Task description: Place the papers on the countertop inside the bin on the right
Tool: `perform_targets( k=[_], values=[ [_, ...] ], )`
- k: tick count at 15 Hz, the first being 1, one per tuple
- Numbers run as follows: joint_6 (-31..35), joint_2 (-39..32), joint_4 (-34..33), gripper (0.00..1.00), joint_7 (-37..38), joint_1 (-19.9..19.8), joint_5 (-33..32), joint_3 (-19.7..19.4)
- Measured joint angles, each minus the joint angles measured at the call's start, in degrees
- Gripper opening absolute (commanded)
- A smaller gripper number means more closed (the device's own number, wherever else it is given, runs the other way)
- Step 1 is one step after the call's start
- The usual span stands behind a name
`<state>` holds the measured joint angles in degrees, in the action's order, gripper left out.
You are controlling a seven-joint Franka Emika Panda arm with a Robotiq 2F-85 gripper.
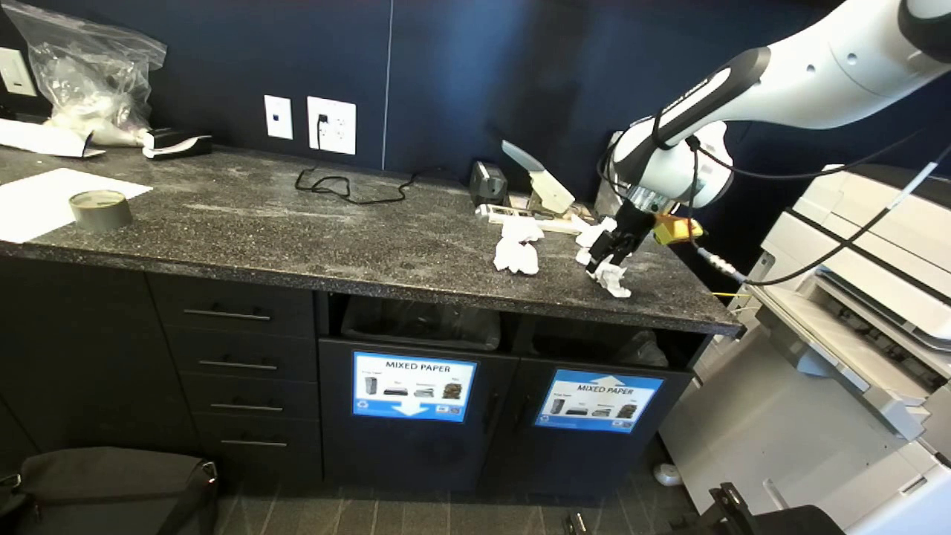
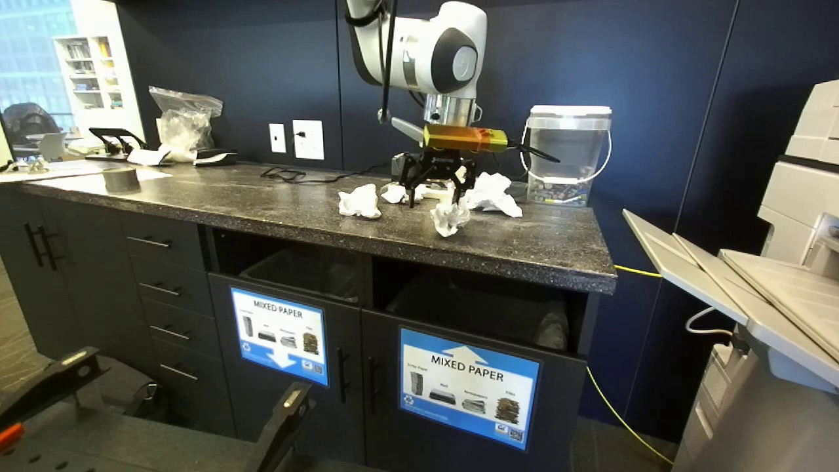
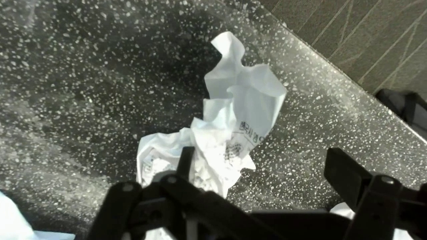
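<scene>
The gripper (image 3: pixel 262 159) stands with its jaws spread wide over the countertop (image 3: pixel 100 83). In the wrist view I see a crumpled paper (image 3: pixel 215 133) at ten o'clock from mid-gap, partly behind the nine o'clock jaw; whether they touch, I can't tell.

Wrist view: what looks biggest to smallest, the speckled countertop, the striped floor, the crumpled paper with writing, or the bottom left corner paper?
1. Speckled countertop
2. Striped floor and crumpled paper with writing: too alike to rank
3. Bottom left corner paper, cut off by the edge
</scene>
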<state>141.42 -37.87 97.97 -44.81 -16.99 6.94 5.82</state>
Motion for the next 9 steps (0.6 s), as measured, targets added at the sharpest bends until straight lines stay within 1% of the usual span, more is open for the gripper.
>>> perform_targets(
  k=[4, 9],
  values=[
    [-0.4, -2.39, -2.86, 1.0, 0.28, 1.29, -3.4, -1.19],
    [-0.78, -3.22, -5.06, 1.0, 0.59, 2.35, -6.79, -2.76]
  ],
)
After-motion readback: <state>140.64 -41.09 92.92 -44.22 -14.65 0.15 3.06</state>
